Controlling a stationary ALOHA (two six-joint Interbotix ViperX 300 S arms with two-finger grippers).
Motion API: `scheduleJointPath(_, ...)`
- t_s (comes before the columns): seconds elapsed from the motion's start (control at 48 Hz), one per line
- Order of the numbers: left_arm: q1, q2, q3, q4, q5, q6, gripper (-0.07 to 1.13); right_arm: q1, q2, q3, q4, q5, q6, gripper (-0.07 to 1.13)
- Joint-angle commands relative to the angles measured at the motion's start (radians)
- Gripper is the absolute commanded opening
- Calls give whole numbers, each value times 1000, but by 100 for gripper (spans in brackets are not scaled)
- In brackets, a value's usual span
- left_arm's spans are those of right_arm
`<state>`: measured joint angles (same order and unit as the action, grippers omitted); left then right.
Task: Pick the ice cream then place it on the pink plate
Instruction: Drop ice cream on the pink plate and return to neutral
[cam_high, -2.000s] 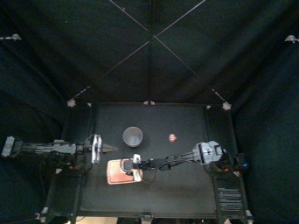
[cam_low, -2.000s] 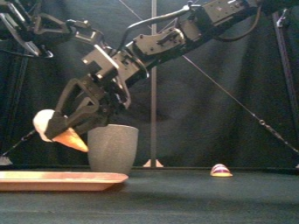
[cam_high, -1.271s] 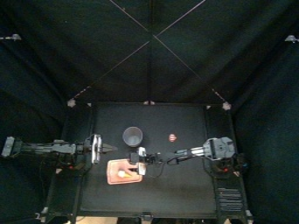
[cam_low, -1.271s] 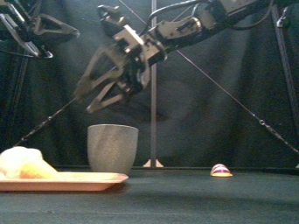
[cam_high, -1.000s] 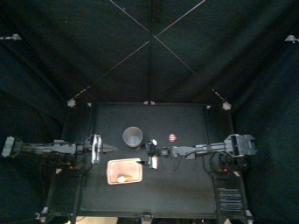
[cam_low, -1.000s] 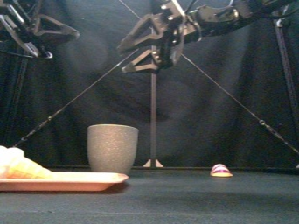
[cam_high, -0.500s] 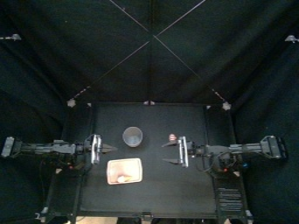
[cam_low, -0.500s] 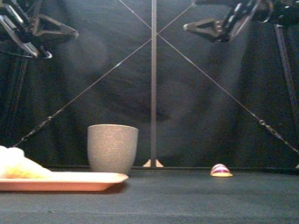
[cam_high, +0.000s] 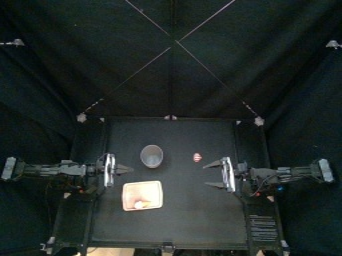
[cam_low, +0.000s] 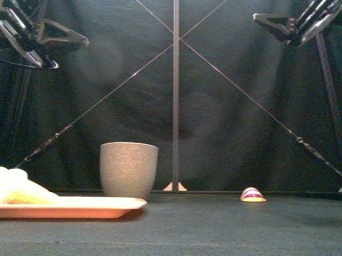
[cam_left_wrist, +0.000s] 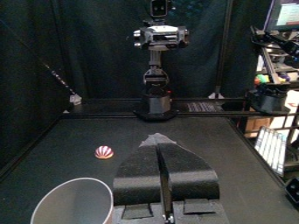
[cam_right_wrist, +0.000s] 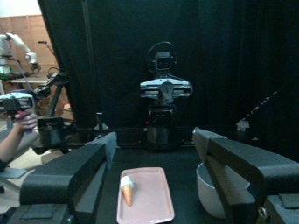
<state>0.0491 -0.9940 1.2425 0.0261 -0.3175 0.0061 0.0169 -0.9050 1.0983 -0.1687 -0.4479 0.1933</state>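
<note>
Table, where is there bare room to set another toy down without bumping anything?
Bare: the front right, right of the pink tray; also the back strip behind the grey cup and the small toy. Crowded: the left middle, where cup, tray with ice cream and the left gripper sit close.

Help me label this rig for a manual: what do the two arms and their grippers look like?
The left arm and right arm are both black, slim and jointed. Each ends in a white cross-plate with two jaws below it. In their wrist views, the left gripper and right gripper have broad, black, wedge-shaped jaws.
</note>
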Motion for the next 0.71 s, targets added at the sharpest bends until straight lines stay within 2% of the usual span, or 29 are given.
scheduleJointPath(0.021, 2, 3, -14, 0, -5, 0, -3, -2, 2, -9, 2, 17, 2, 102)
scheduleJointPath(0.708, 8, -26, -14, -6, -6, 0, -3, -6, -21, -38, 15, 213, 2, 102)
